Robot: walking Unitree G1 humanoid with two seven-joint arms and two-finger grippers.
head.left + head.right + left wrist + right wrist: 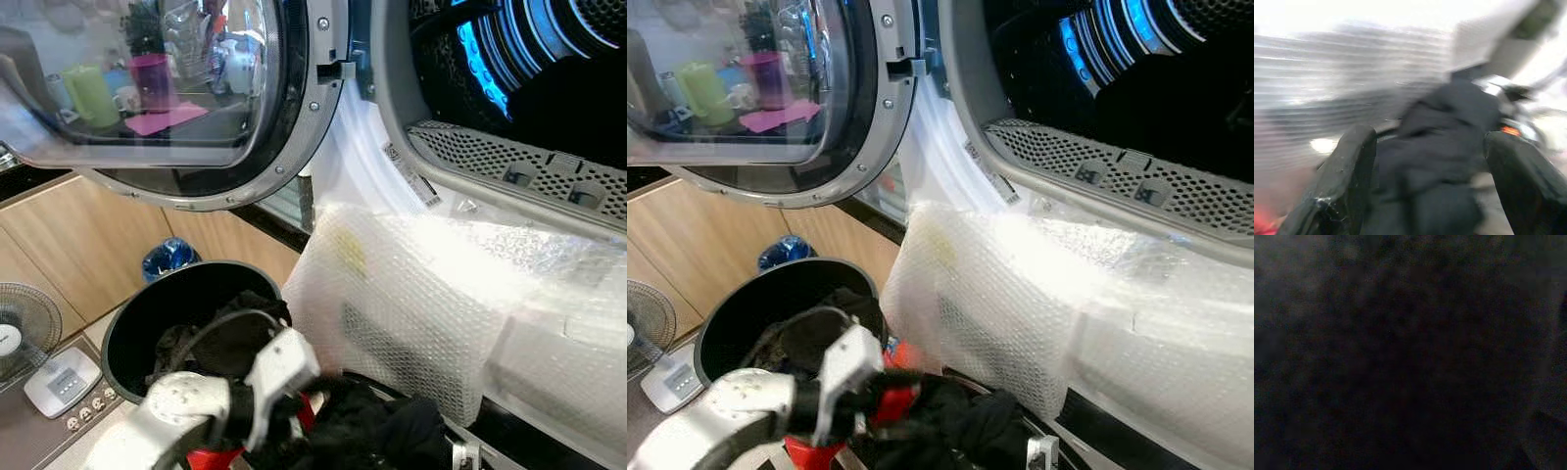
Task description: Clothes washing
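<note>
The washing machine's round glass door [176, 98] stands swung wide to the robot's left, and the drum [549, 69] gapes dark and blue-lit at about 1 o'clock, with a heap of dark laundry visible inside it. So the loading looks well under way; the dark clothes [382, 431] sit low at 6 o'clock, bunched beside the black laundry bucket [147, 323], which holds more dark fabric.

The left gripper [1422, 181] is down among that pile. Its two black fingers [1347, 176] are spread wide with a fold of dark cloth lying between them, not yet pinched. The picture is smeared, so contact is hard to judge. The right wrist view is nearly black; I cannot tell the state of that hand.

Still to do, by my reckoning: close on a garment, lift it, and carry it up toward 1 o'clock.

In the way stands a bubble-wrap-covered ledge [411, 294] just under the drum's perforated lip [509, 166], projecting toward the robot. Above it the mouth is broad. The door leaves open room on the left.
</note>
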